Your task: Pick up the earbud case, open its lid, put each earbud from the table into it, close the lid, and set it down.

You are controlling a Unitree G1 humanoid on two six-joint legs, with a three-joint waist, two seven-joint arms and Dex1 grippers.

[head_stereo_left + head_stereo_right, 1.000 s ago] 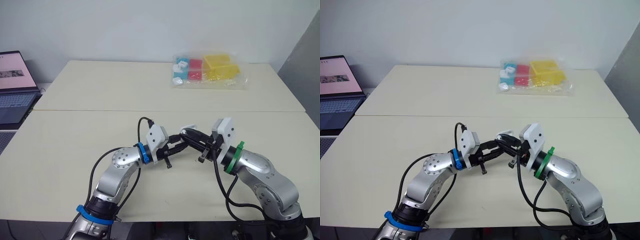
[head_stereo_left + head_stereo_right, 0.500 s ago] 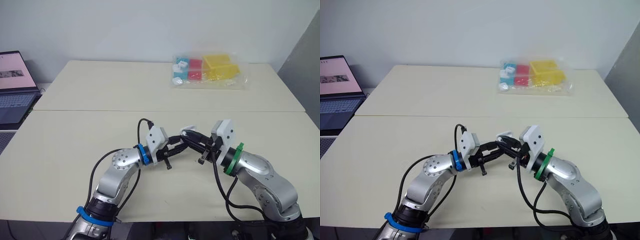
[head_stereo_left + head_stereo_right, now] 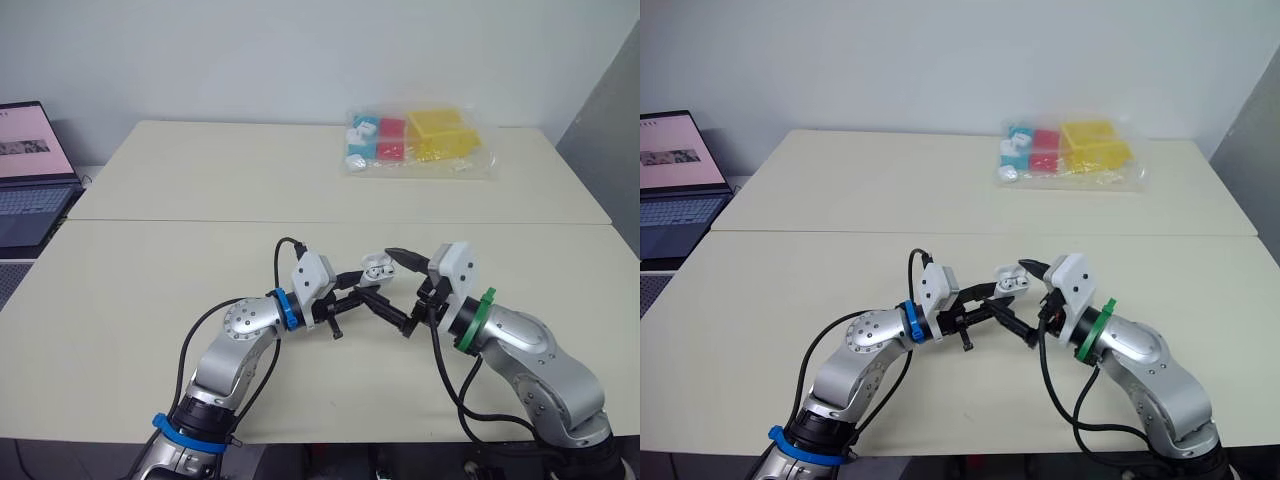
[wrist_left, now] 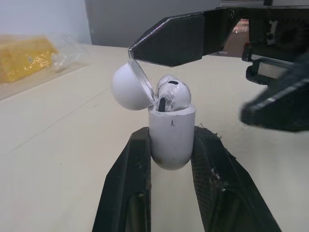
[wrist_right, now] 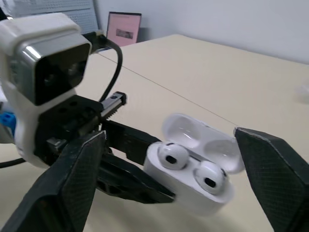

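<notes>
- The left hand (image 3: 358, 288) is clamped on the lower body of the white earbud case (image 4: 172, 135), one black finger on each side, holding it upright over the near part of the table (image 3: 150, 290).
- The case's lid (image 4: 126, 88) stands open, hinged back to one side.
- Two white earbuds (image 5: 171, 155) sit in the case side by side, each in its own socket with its rounded head showing above the rim.
- The right hand (image 3: 382, 275) is spread wide, with one finger on each side of the case and nothing held between them. Its upper fingertip (image 4: 137, 46) is right at the edge of the open lid, though whether it touches cannot be told.
- Well beyond, on the far part of the table, lies a clear plastic bag (image 3: 478, 160) holding a yellow box (image 3: 438, 135), a red block (image 3: 391, 140) and blue and white pieces (image 3: 358, 135).
- At the far left an open laptop (image 3: 30, 170) stands beside the table.
</notes>
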